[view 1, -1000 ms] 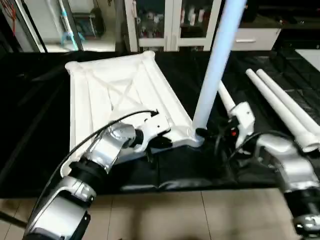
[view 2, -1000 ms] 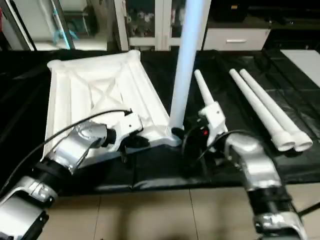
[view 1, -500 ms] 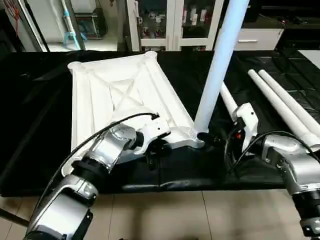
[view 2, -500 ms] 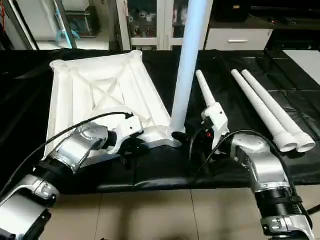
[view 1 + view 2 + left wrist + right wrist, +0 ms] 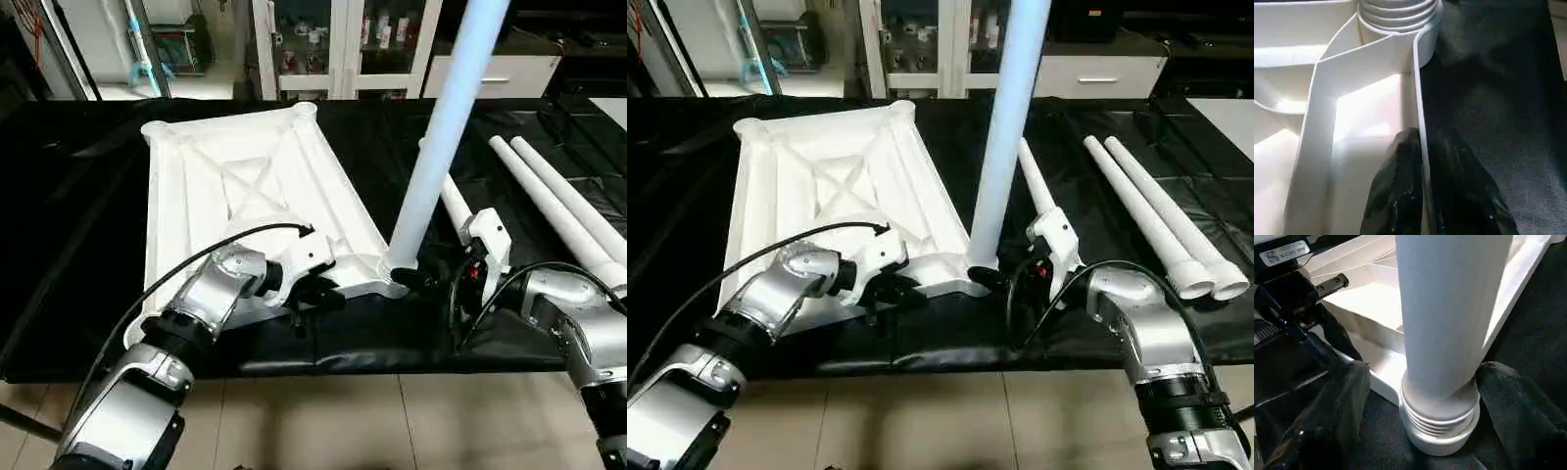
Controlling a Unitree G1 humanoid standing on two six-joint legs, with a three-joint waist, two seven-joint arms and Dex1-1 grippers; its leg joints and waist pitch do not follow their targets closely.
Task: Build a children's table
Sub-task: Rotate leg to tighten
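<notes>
Where black cloth [image 5: 88, 255] drapes bench | left pincer [image 5: 1422, 196] pinching tabletop [image 5: 245, 196] rim | right pincer [image 5: 1415, 431] wide

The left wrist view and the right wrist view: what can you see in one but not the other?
Left wrist view: a strip of pale floor past the edge of the cloth.

Right wrist view: the right pincer open, a finger on each side of the upright leg, not touching it, plus a white label.

Both: the left pincer with its black fingers pinching the thin rim of the table top, the ribbed foot of that leg in its corner socket and the black cloth.
</notes>
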